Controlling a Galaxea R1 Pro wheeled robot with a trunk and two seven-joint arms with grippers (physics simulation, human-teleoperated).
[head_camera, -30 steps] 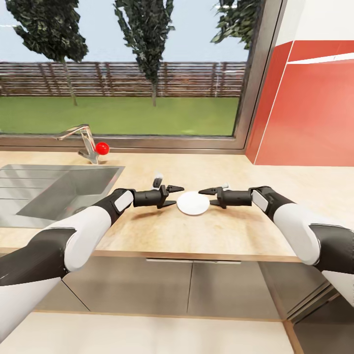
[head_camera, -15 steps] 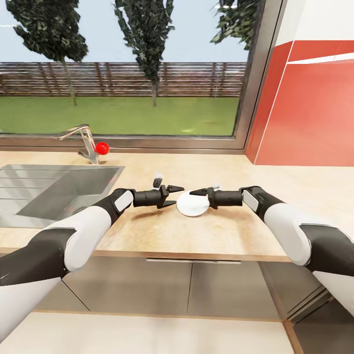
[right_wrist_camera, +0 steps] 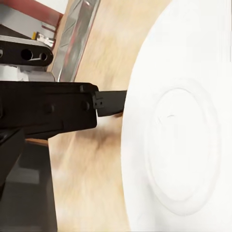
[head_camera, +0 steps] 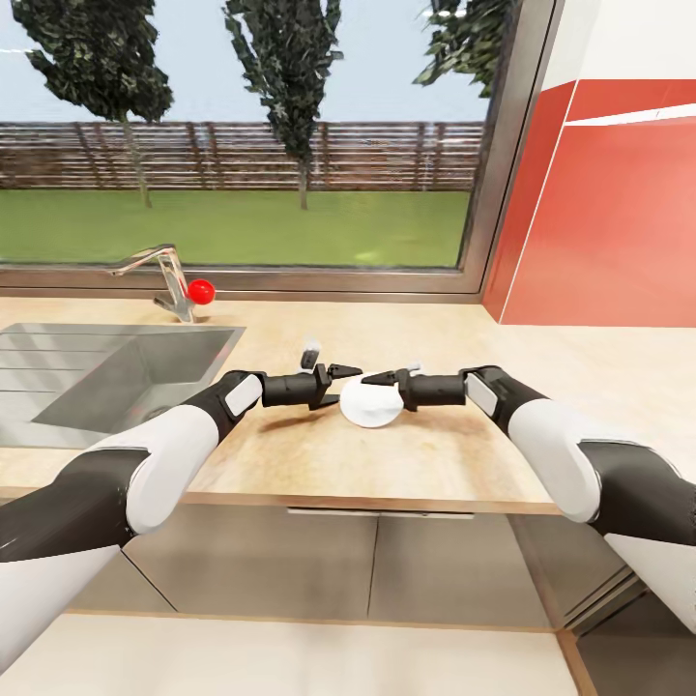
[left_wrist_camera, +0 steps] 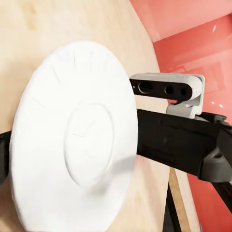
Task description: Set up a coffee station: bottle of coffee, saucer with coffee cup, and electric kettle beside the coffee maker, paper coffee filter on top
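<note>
A round white saucer [head_camera: 368,405] is near the middle of the tan tabletop [head_camera: 435,454], to the right of the sink [head_camera: 106,372]. It looks tipped up a bit, with its left edge by the left fingers.

The left gripper [head_camera: 346,384] reaches toward the saucer from the sink side. Its fingers [head_camera: 344,369] are spread apart, one above the saucer's left edge and one below it. I cannot tell if they press on the saucer.

The right gripper [head_camera: 377,385] comes from the other side, and its fingers [head_camera: 379,377] are at the saucer's right edge. I cannot tell if they are open or closed.

The two grippers point at each other, tips very near, at the saucer.

In the left wrist view the saucer [left_wrist_camera: 72,145] looks big and white, with the right arm [left_wrist_camera: 183,140] just behind it. In the right wrist view the saucer [right_wrist_camera: 179,125] is close to the left gripper [right_wrist_camera: 108,104].

A tap [head_camera: 159,275] with a red knob [head_camera: 201,290] stands behind the sink, under the window [head_camera: 242,135].
</note>
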